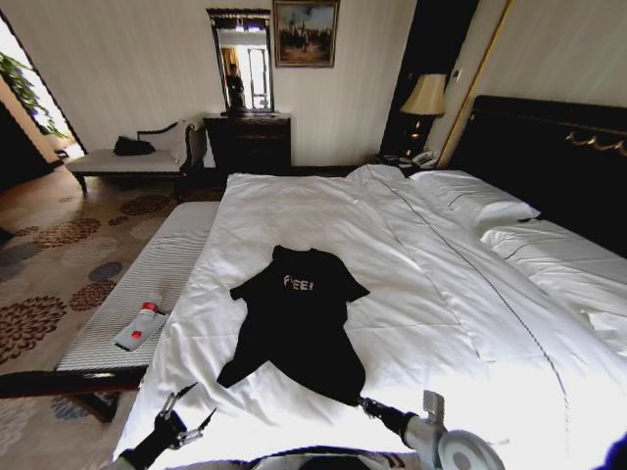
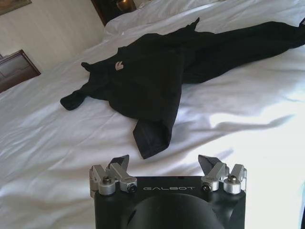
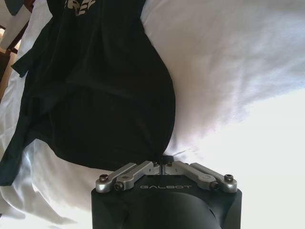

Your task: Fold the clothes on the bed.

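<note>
The clothes, a black T-shirt [image 1: 297, 323] with white chest lettering, lie spread on the white duvet of the bed [image 1: 441, 294], collar toward the far side. My right gripper [image 1: 370, 403] sits at the near right hem corner. In the right wrist view that gripper [image 3: 162, 165] is shut, with the hem of the T-shirt [image 3: 105, 95] pinched at its fingertips. My left gripper [image 1: 186, 416] hovers open over the bed's near left edge. In the left wrist view it [image 2: 164, 162] stands just short of the T-shirt's [image 2: 157, 71] near corner, touching nothing.
A striped bench [image 1: 147, 304] along the bed's left side carries a small bottle [image 1: 149, 305] and a flat pouch [image 1: 137, 335]. Pillows [image 1: 470, 201] and the dark headboard [image 1: 549, 157] lie to the right. A chaise [image 1: 127, 162], a dresser [image 1: 248, 142] and a lamp [image 1: 425, 98] line the far wall.
</note>
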`<state>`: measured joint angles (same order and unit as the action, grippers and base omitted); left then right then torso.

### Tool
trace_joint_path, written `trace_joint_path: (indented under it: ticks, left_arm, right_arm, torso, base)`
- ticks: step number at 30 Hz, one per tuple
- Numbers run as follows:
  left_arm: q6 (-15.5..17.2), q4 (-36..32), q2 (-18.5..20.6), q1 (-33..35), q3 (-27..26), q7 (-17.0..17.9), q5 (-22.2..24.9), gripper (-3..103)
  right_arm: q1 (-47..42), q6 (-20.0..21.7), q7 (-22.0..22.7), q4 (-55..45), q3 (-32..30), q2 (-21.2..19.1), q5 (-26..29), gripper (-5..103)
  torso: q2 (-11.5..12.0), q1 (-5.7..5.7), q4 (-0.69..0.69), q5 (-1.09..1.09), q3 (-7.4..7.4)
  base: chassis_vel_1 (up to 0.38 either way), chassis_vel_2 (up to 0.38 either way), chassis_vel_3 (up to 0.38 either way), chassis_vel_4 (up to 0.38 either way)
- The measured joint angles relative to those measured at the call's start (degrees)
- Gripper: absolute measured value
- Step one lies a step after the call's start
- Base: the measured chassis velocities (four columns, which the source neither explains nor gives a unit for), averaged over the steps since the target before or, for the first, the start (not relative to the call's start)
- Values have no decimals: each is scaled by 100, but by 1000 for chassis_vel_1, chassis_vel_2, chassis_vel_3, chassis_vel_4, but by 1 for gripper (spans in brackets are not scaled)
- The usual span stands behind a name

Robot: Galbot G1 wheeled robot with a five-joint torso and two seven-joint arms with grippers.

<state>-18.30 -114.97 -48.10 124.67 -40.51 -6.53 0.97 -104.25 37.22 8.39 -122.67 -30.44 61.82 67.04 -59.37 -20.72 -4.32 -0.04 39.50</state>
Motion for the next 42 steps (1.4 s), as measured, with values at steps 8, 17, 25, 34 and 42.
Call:
trace_joint_path:
  ticks: [8, 17, 25, 34, 42]
  left_arm:
    - [-49, 271, -96, -551, 402, 143, -186, 81]
    - [34, 632, -225, -1279, 1039, 322, -354, 79]
    - [96, 780, -270, -1596, 1364, 428, -340, 76]
    - [153, 876, -300, -1722, 1406, 499, -229, 70]
    - [200, 953, -356, -1827, 1481, 584, -185, 45]
  right_arm:
    - [-12, 1, -13, -3, -31, -5, -4, 0]
    - [-40, 0, -31, -14, -69, 9, -23, 0]
    - [-45, -7, -40, -7, -88, 22, -46, 0]
    - [-45, -14, -55, 11, -70, 44, -88, 0]
    - [-48, -21, -60, 8, -76, 49, -100, 0]
  torso:
    - [0, 0, -1, 1, 0]
    - [0, 0, -1, 1, 0]
    - [0, -1, -1, 1, 0]
    - [0, 0, -1, 0, 0]
    - [0, 0, -1, 0, 0]
  base:
    - [0, 0, 0, 0]
    - [0, 0, 0, 0]
    - [0, 0, 0, 0]
    - [0, 0, 0, 0]
    - [0, 0, 0, 0]
